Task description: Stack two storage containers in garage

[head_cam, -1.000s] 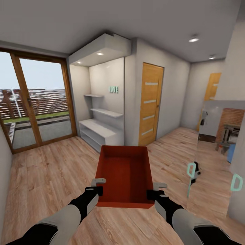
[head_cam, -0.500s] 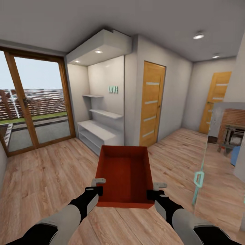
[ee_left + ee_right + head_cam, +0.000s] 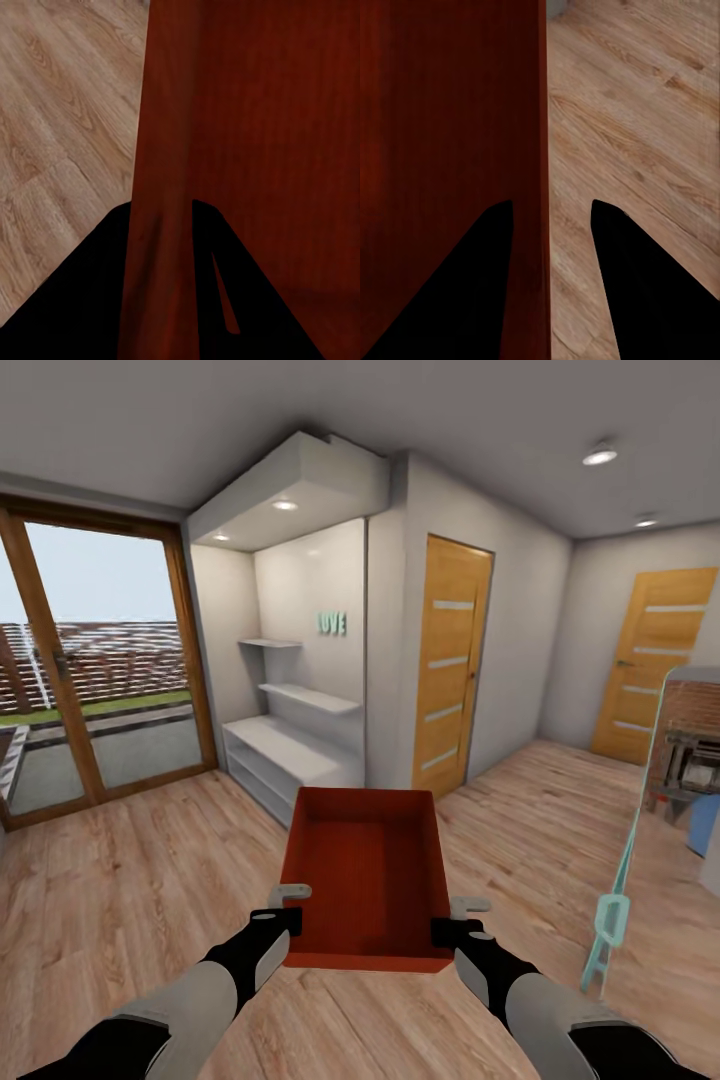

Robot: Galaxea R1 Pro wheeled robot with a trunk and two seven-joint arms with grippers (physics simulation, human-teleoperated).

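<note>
Landmark: the white shelf alcove with a small teal "LOVE" sign on its back wall.
Left of the alcove: wood-framed glass doors giving onto a lawn and a slatted fence outside.
Right of the alcove: a closed orange wooden door; further right, on the next wall, a second orange door.
Far right of the alcove: a glass or mirrored panel with a teal handle, cut by the picture's edge; brick and a bit of blue show in it, too small to read.
Floor: light wood planks, open between the robot and the alcove.
Storage container: orange-red, open-topped and empty, held level above the planks in front of the alcove, between both arms.
Left gripper: clamped on the bin's left wall near the near corner; in the left wrist view the wall runs between its dark fingers.
Right gripper: astride the bin's right wall, one finger outside, the other inside; I cannot tell whether the outer finger touches.
Hidden: the bin's underside.
</note>
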